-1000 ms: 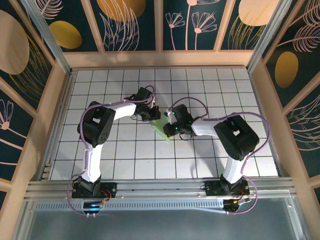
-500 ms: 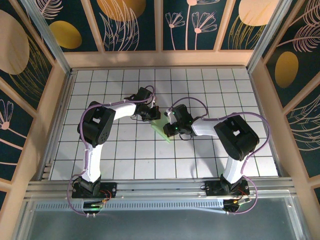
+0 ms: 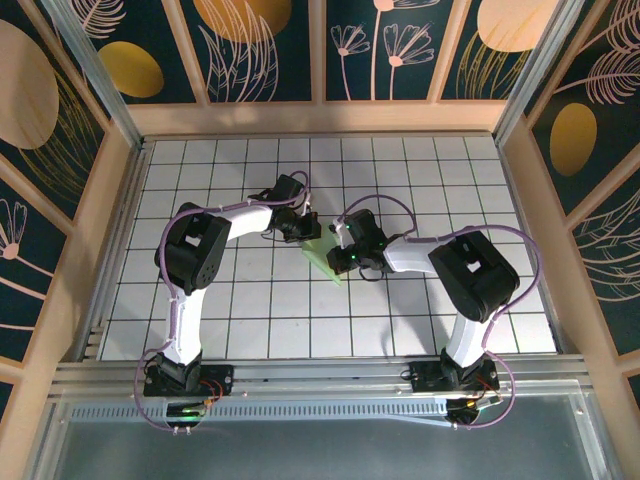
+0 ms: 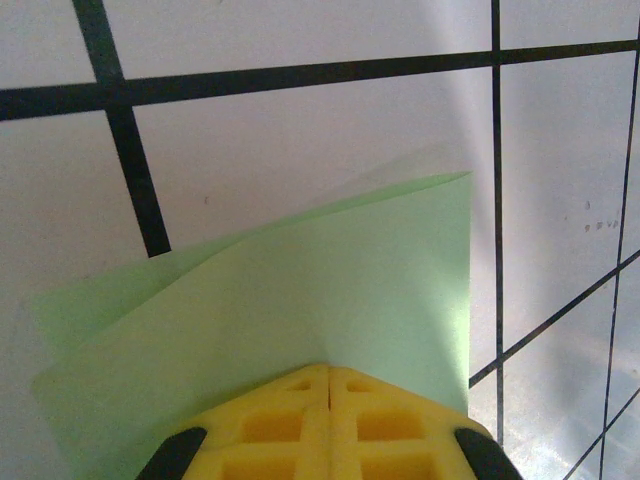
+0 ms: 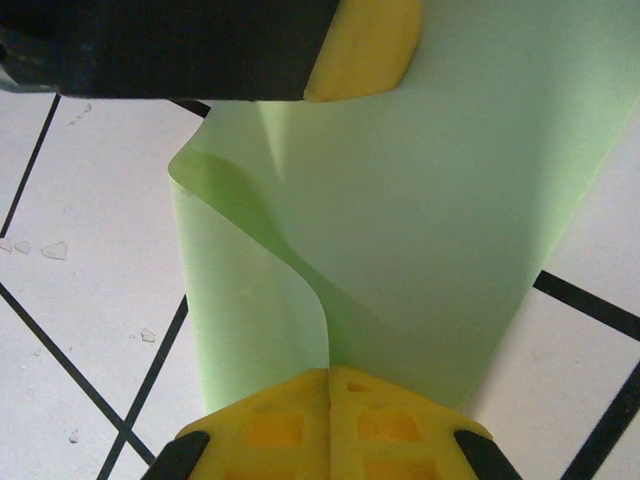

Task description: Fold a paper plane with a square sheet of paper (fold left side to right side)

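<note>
At the near edge we see the left base [image 3: 187, 377] and the right base [image 3: 450, 378] bolted to an aluminium rail [image 3: 320, 388]. Beyond it lies the table [image 3: 250, 320], white tiles ruled by black lines, with a low wooden rim around it. In the right wrist view a few pale flecks [image 5: 52, 250] lie on the tiles.

Both arms reach inward to the middle of the table, where the paper [image 3: 328, 260] sits between them. The right gripper [image 3: 342, 252] has its yellow fingers pressed together, clamped on the paper's nearer edge; in its own view the sheet [image 5: 420, 230] rises from that gripper [image 5: 328, 372] in a loose curl. The left gripper [image 3: 300, 228] is likewise pinched tight on the far side. Its wrist view shows the tips [image 4: 328, 372] meeting over two layers of paper [image 4: 300, 290], the lower layer jutting out at the left.

Past the grid stands the far wall [image 3: 320, 50], and side walls flank the table: dark blue panels in wooden frames, with gold ovals and pale line-drawn flowers.
</note>
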Robot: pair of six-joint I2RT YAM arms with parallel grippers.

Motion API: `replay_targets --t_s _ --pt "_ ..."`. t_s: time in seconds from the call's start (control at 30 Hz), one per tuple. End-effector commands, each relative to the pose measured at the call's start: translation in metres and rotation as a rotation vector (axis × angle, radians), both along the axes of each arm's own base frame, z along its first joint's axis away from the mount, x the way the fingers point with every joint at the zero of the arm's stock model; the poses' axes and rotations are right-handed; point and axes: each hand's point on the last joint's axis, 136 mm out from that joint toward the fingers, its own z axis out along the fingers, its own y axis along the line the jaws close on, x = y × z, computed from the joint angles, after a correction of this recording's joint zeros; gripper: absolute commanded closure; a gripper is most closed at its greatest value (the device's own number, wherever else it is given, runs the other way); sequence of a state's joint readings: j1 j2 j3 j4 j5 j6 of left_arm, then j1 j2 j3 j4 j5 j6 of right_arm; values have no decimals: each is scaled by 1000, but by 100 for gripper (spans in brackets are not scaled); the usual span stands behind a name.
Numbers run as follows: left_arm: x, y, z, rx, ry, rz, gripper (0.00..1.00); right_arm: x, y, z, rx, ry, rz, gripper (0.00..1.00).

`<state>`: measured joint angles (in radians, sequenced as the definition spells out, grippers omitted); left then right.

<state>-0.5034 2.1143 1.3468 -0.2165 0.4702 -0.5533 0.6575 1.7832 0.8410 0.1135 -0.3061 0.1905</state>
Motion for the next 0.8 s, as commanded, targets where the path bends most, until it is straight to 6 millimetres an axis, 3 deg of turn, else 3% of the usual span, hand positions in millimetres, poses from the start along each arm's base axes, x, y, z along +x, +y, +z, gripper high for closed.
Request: replay_targets --t_s 0.0,0.37,0.77 --pt "-12 20 -33 115 59 25 100 -1 -6 4 -11 -19 -20 100" --pt "-12 21 -34 122 58 26 100 2 -4 10 1 -32 -20 100" --pt "-11 21 -31 118 51 27 98 1 -4 -5 -26 -3 -12 100"
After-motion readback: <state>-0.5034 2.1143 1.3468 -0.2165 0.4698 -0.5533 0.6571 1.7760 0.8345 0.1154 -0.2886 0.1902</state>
